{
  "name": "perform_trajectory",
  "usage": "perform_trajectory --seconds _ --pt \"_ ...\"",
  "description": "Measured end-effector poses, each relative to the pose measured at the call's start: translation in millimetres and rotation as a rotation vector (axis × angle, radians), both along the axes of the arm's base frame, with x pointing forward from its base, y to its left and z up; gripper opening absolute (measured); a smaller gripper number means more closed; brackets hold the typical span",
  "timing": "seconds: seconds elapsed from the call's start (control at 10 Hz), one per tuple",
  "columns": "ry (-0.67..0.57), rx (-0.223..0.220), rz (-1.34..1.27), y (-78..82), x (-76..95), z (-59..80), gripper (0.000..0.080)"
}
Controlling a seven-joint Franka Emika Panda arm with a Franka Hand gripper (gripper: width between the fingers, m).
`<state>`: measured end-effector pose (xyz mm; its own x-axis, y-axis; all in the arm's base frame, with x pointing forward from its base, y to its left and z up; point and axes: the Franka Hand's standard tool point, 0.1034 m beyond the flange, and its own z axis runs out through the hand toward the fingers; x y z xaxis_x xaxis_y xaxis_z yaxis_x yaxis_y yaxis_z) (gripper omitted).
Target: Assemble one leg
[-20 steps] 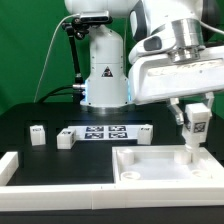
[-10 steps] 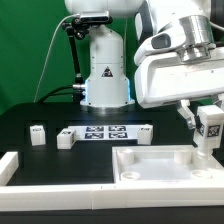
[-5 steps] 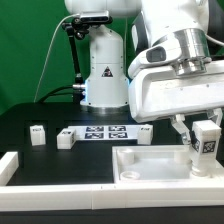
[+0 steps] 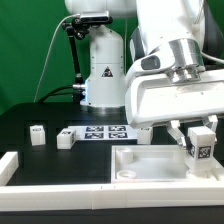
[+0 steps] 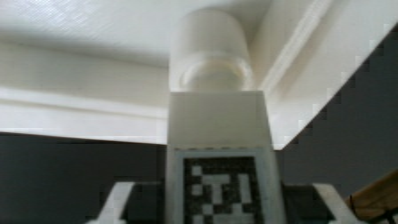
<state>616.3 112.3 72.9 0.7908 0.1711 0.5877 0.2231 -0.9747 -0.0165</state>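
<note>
My gripper (image 4: 203, 138) is shut on the leg (image 4: 203, 143), a small white post with a black-and-white tag on its face. It holds the leg upright over the near right corner of the large flat white panel (image 4: 150, 167). In the wrist view the leg (image 5: 217, 130) runs out from between the fingers (image 5: 123, 198), and its rounded end points into the panel's rimmed corner (image 5: 302, 60). Whether the end touches the panel cannot be told.
Three more small white legs lie on the black table: one at the exterior view's left (image 4: 38, 133), one left of the marker board (image 4: 66, 138), and one right of it (image 4: 145, 131). The marker board (image 4: 105, 132) lies mid-table. A long white rail (image 4: 50, 180) runs along the front.
The gripper has carried the leg toward the exterior view's right, then down and slightly back left over the panel's near right corner. The leg is still upright.
</note>
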Motion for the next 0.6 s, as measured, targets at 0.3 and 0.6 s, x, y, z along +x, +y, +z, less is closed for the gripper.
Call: perform_trajectory --seconds 0.3,0.6 --pt "0.020 -0.001 0.003 0.2 1.4 0.2 0.0290" --pt "0.032 -0.001 0.005 0.5 -0.2 -2.2 0.0565"
